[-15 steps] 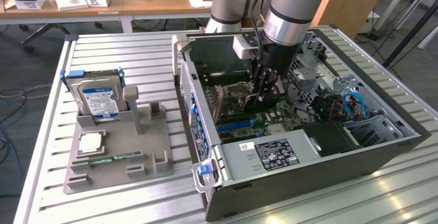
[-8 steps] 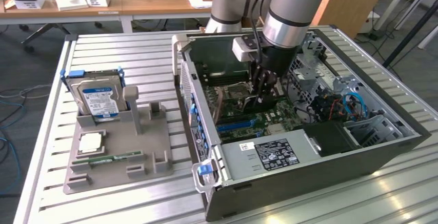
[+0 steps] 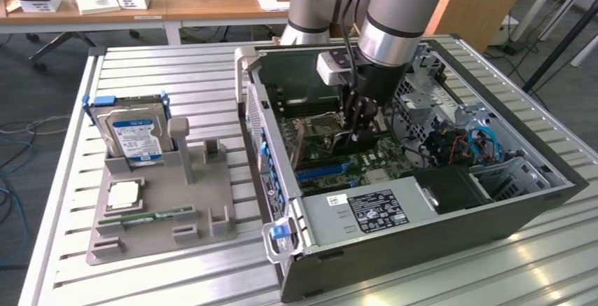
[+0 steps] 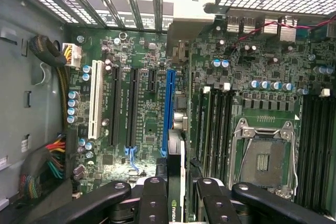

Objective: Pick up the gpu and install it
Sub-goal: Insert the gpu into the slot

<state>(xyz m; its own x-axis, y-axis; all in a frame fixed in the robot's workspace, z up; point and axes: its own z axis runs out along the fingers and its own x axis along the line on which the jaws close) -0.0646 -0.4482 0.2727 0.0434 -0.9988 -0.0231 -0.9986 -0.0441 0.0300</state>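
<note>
My gripper (image 3: 359, 132) reaches down into the open computer case (image 3: 537, 197), over the green motherboard (image 3: 374, 157). It is shut on the gpu (image 3: 360, 141), a thin dark card held upright. In the wrist view the gpu (image 4: 176, 161) shows edge-on between my black fingers (image 4: 152, 190), with a green logo near the grip. Its silver bracket end (image 4: 181, 30) points toward the case's rear slot openings. The card hangs right beside the long blue slot (image 4: 168, 111) and roughly parallel to it. Whether it touches the board I cannot tell.
A grey parts holder (image 3: 201, 204) at the exterior view's left carries a silver hard drive (image 3: 136, 134), a processor chip (image 3: 124, 195) and a green memory stick (image 3: 150, 217). Inside the case are a power supply (image 3: 369, 211), an open processor socket (image 4: 265, 156), black slots (image 4: 131, 103) and cable bundles (image 4: 50, 163).
</note>
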